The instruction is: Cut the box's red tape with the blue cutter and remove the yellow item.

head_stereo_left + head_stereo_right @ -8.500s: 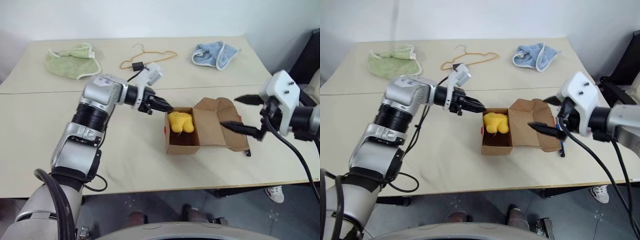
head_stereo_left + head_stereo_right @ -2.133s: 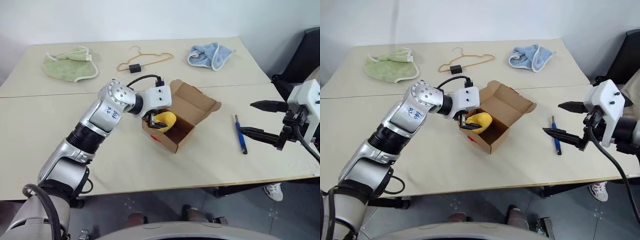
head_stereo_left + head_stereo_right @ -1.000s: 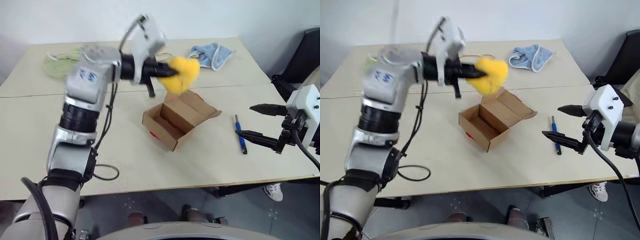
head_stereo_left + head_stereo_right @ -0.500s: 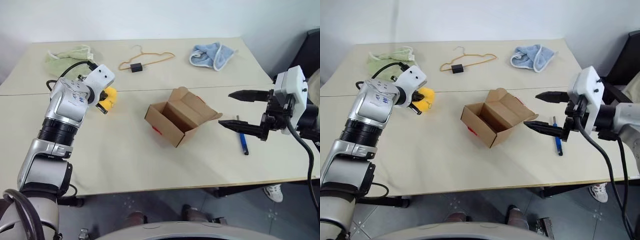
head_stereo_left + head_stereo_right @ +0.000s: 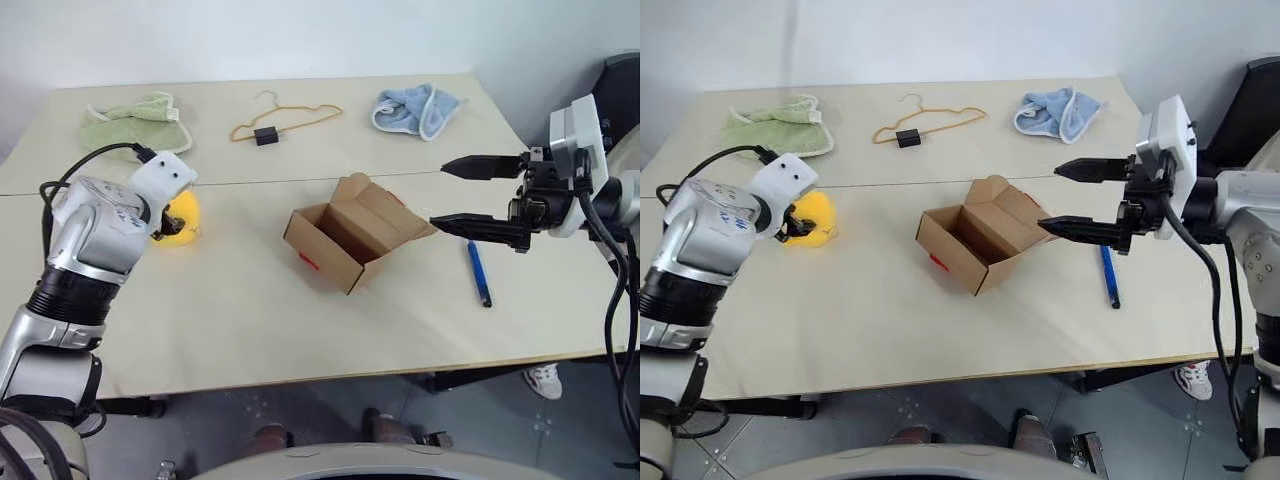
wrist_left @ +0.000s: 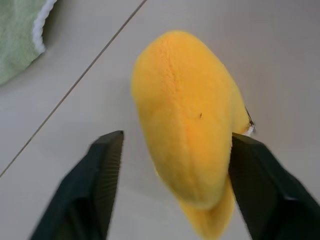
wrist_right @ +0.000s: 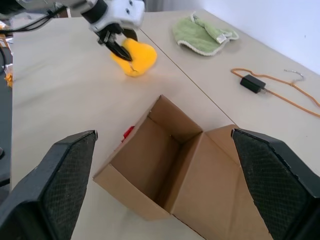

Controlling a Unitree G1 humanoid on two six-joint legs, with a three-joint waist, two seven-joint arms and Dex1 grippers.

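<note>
**Yellow plush out on the table, box open and empty**

You have the yellow item (image 6: 187, 130), a soft, fuzzy, rounded plush, lying on the pale table (image 5: 250, 330) at the left, well apart from the box. Your left gripper (image 6: 175, 165) sits over it with its black ribbed fingers (image 6: 102, 170) spread to either side; the left wrist view shows a gap on one side, while the other finger is at the plush's edge, so the fingers are open rather than clamped.

The box (image 5: 345, 240) is plain brown corrugated cardboard, rectangular, standing near the middle of the table with its flaps folded back and its inside bare. A scrap of the red tape (image 5: 312, 263) shows on its near-left wall.

Your right gripper (image 5: 470, 195) hovers just right of the box's open flap, its two long, tapered black fingers held wide apart with nothing between them.

The blue cutter (image 5: 478, 273), a slim pen-shaped stick, lies flat on the table to the right of the box, below the right gripper.

Along the far side lie a pale green cloth (image 5: 135, 120) with a white trim, a thin orange wire hanger (image 5: 290, 115), and a light blue cloth (image 5: 415, 108).
</note>
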